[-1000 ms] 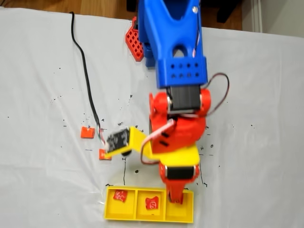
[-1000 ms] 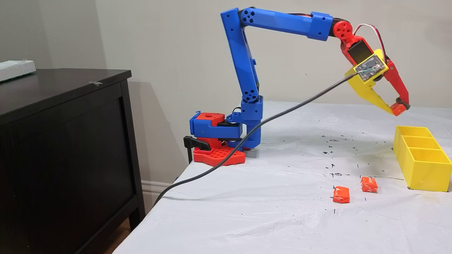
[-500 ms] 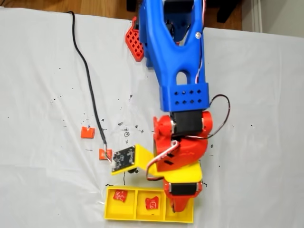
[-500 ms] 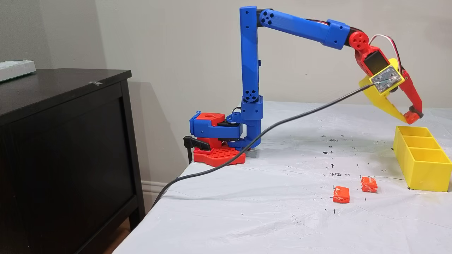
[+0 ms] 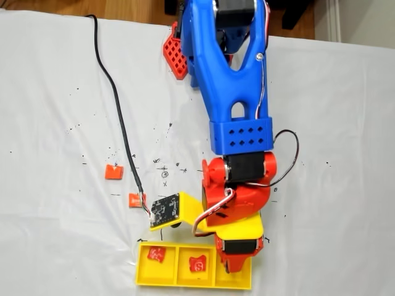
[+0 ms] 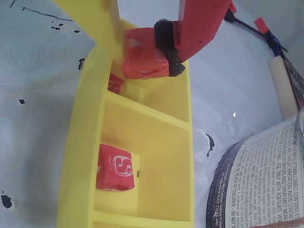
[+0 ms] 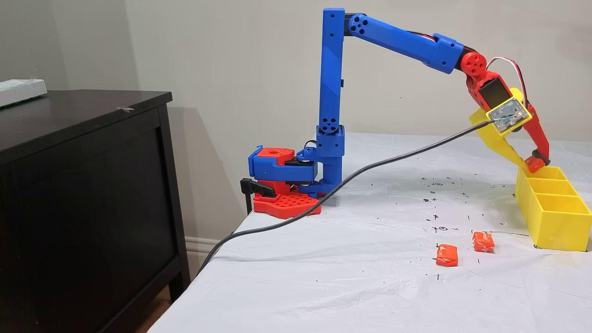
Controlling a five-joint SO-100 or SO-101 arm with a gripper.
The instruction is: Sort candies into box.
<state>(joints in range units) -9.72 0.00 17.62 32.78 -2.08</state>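
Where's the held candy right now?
In the wrist view the candy is pinched between the gripper fingers, just above the tray's far end compartment.

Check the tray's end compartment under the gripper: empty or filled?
Filled. In the wrist view the gripper and its held candy hide most of that compartment of the box, but a candy shows inside it.

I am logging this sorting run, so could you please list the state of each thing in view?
gripper: shut on held candy, above the box's end compartment.
held candy: clamped, not yet released.
box: upright, all three compartments each holding one candy.
two loose candies: lying on the table, unsorted.
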